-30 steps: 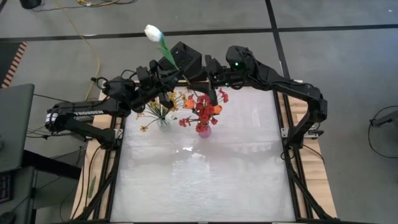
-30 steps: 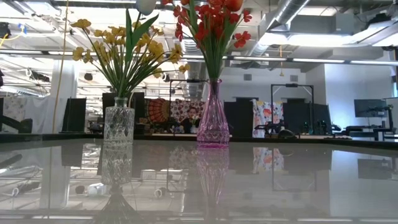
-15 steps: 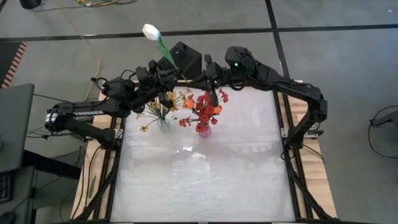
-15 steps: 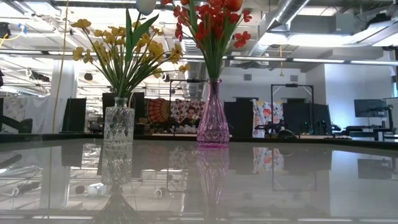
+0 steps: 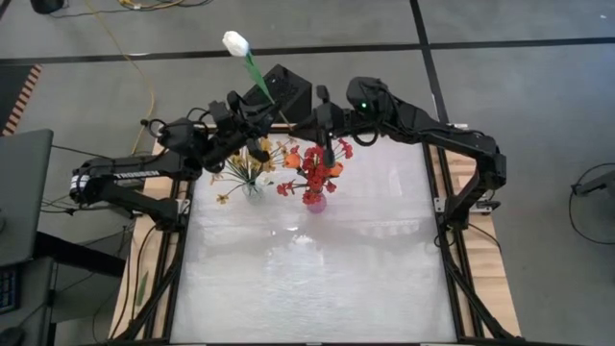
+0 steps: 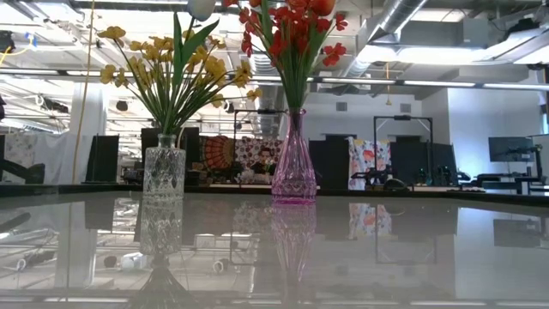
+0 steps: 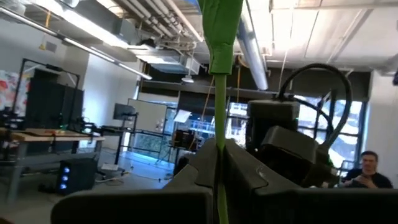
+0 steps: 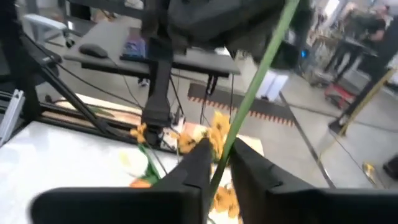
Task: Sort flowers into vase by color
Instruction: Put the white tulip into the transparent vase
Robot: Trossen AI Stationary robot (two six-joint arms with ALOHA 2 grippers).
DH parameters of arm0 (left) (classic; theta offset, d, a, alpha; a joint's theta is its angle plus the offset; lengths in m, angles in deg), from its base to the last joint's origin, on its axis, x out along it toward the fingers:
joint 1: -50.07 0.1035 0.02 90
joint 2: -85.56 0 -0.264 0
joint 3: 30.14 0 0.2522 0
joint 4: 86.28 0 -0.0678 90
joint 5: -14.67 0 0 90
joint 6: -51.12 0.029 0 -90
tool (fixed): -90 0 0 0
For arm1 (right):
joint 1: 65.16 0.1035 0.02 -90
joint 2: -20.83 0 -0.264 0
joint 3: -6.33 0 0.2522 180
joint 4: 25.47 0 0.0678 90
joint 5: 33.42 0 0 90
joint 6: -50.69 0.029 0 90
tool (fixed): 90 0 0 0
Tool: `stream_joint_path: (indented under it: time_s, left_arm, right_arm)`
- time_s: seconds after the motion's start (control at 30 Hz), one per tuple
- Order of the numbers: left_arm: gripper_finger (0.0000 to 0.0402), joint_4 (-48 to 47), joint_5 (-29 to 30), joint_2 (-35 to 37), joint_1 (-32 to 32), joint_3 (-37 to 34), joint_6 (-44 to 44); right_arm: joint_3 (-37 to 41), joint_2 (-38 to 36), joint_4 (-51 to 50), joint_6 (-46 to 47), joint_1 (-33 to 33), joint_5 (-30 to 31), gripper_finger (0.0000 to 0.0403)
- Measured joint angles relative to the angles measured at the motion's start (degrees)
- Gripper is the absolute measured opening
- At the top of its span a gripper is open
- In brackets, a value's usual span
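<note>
Left wrist view has my left tool (image 7: 219, 180) closed on the thin green stem (image 7: 220, 112) of a white tulip-like artificial flower (image 5: 236, 43), the stem pinched between the two dark fingers (image 7: 193, 177) and running straight on past them. From above, that tool (image 5: 252, 113) sits at the far edge of the table, and the flower leans away over the grey floor beyond the far edge, its white bud well clear of the table.

My right tool (image 8: 217, 162) is at the same green stem, which lies in the narrow gap between its fingers (image 8: 193, 165); the fingers stand close on either side, but I cannot tell whether they clamp it. From above, this tool (image 5: 325, 123) is just right of the left one, over the far edge.

Below both tools, near the far side of the glossy white table (image 5: 317, 279), stand two vases: a clear cut-glass vase (image 6: 164, 172) holding yellow small-bloom sprays (image 6: 171, 64) on the left, and a pink glass vase (image 6: 294, 167) holding red flower clusters (image 6: 292, 30) on the right, near each other but apart.
</note>
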Motion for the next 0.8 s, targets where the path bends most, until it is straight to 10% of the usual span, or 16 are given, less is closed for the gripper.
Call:
stream_joint_path:
  time_s: [0.4,0.8]
  left_arm:
    - [0.0000,-11.97,-4.09,9.10,0.02,0.07,3.03]
    - [0.0000,-48.97,-23.97,28.17,-0.64,0.09,4.45]
  right_arm:
    - [0.00,-3.91,-12.46,1.67,-3.68,0.96,0.0284]
    - [0.00,-8.65,-22.78,3.41,-8.57,0.95,0.0310]
